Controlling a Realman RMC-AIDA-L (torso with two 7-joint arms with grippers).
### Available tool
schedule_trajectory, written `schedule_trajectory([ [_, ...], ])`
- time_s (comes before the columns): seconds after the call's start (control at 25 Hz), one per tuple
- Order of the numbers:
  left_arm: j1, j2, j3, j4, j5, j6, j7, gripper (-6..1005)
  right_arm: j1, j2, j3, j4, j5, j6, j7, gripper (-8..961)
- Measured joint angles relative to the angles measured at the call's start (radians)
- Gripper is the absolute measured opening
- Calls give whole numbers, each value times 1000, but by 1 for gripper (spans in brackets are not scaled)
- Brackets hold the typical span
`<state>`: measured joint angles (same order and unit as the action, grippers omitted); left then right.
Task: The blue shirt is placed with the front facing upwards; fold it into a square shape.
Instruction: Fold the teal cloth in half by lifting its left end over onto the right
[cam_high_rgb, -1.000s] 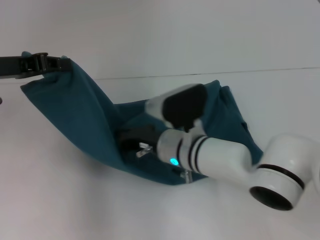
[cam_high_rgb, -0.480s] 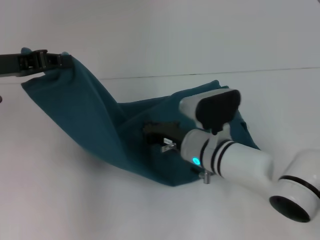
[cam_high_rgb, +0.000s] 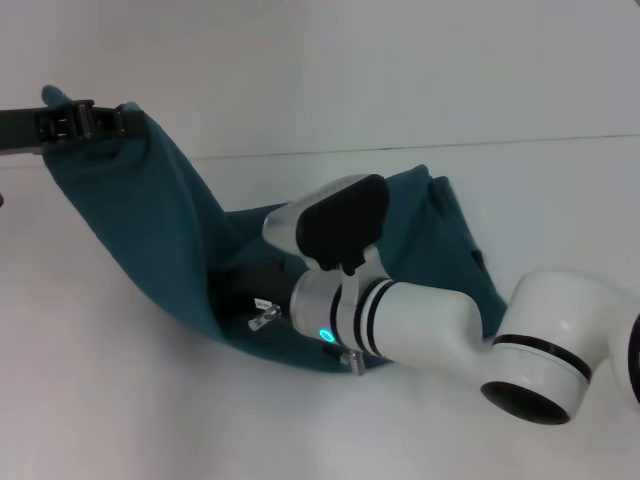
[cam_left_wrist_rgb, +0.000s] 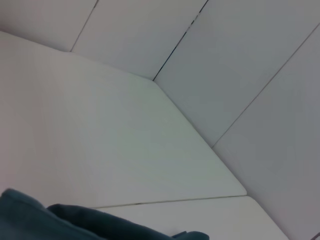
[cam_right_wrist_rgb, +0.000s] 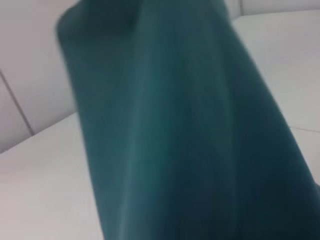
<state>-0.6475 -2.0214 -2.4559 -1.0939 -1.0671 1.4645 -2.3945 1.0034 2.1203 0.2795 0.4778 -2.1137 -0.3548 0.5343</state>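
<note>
Across the head view, left pincer (cam_high_rgb: 85, 122) clenched on shirt (cam_high_rgb: 170, 235) edge, lifted far left; cloth slopes down toward right pincer (cam_high_rgb: 245, 300), low at the fold, grip indeterminate. Left wrist: shirt (cam_left_wrist_rgb: 75, 222) below, table (cam_left_wrist_rgb: 100, 140) beyond. Right wrist: shirt (cam_right_wrist_rgb: 175, 130) close ahead.

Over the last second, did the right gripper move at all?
Yes. The right gripper swung out toward the robot's right, then came back left across the blue shirt, ending a little left of where it started, judged against the table seam.
</note>
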Motion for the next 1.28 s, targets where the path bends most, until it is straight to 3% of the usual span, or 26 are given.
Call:
schedule_trajectory([
  [0.4, 2, -6, 0, 0, -2, 4, 8, 25, 17, -3, -13, 17, -58, -21, 75, 91],
  [0.64, 7, -6, -12, -2, -2, 10, 11, 25, -133, -25, 94, 15, -126, -123, 79, 95],
  [0.84, 13, -8, -22, -8, -25, 20, 19, 26, -204, -23, 194, -48, -185, -135, 77, 99],
  [1.08, 12, -15, -11, -2, -52, 24, 33, 26, -160, -14, 178, -54, -196, -106, 81, 103],
  [1.28, 4, -25, -10, -10, -62, 36, 40, 26, -91, -8, 141, 16, -223, -2, 88, 107],
])
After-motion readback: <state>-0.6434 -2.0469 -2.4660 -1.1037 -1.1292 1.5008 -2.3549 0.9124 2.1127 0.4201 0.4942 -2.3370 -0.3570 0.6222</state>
